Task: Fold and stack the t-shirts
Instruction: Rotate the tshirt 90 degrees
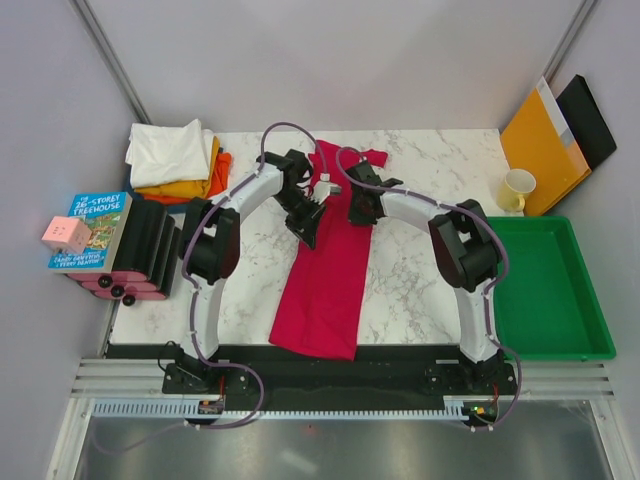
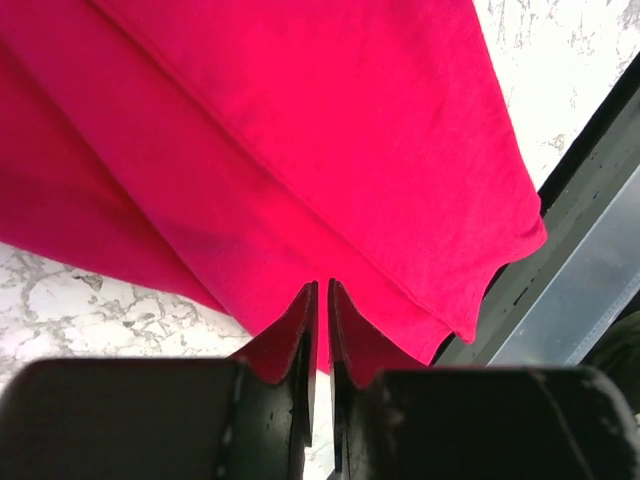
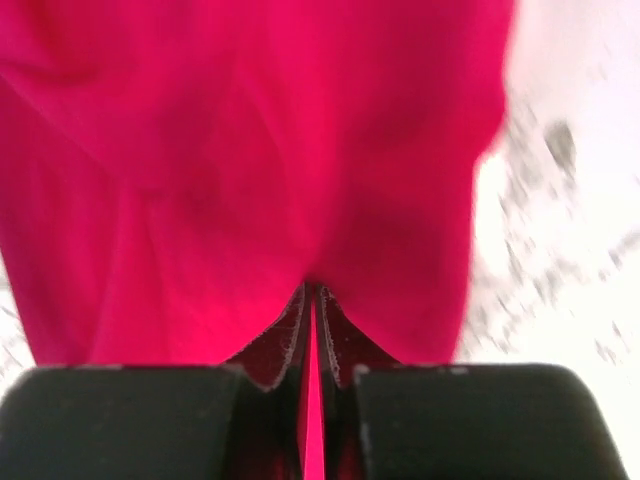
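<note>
Both grippers are closed at this step: the left gripper (image 2: pixel 320 292) and the right gripper (image 3: pixel 312 290) each have their jaws drawn almost together, the left one empty above the large crimson red cotton t-shirt (image 1: pixel 325 290) and the right one down at the cloth, with red cloth showing in the slit between each pair of fingers. The red t-shirt lies in the middle of the white marble-patterned bench (image 1: pixel 420 280) as a long narrow strip. It runs from the far middle down to the near edge, where its hem reaches the dark rail. Layered edges in the left wrist view suggest the sides are already turned in. The grippers sit side by side across the strip's upper part, one toward each long edge. That placement probably serves a crosswise fold, since lifting both sides at the same level would carry the top down toward the hem without skewing it. A thin pinch would be enough for light cotton, though a layer could slip out if only the top ply is caught. A stack of folded t-shirts (image 1: pixel 175 160), white over yellow-orange with orange peeking out, waits at the far left corner, well apart, likely where the red one will go.
</note>
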You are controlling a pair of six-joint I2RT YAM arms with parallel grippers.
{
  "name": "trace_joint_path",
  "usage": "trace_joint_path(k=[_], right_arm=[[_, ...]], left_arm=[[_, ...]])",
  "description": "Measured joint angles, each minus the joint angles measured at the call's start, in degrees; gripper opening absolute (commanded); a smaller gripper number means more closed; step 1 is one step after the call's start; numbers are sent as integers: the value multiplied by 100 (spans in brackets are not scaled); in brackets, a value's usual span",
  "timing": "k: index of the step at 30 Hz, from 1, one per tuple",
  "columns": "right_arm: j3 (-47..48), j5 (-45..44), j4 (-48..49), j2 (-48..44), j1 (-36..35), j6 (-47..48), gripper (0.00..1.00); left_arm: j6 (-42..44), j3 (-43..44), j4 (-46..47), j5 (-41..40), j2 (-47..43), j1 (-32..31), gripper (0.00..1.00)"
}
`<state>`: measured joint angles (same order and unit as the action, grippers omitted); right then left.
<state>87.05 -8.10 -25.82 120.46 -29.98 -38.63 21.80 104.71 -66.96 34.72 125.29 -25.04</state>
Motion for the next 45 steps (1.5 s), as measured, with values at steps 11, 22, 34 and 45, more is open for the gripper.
trace_joint_path(k=[11, 22, 34, 45], right_arm=[[1908, -87, -584, 1187, 240, 74, 21], [3416, -79, -1169, 2020, 887, 321, 25], [817, -704, -238, -485, 125, 1134, 87], [-2844, -2594, 374, -4771, -872, 1147, 97]], left_arm=[[-295, 2, 122, 122, 708, 0, 12], [-485, 739, 160, 92, 1078, 9, 12], [-745, -826, 1176, -186, -1104, 118, 49], [-1213, -4116, 3193, -1082, -5340, 1386, 89]])
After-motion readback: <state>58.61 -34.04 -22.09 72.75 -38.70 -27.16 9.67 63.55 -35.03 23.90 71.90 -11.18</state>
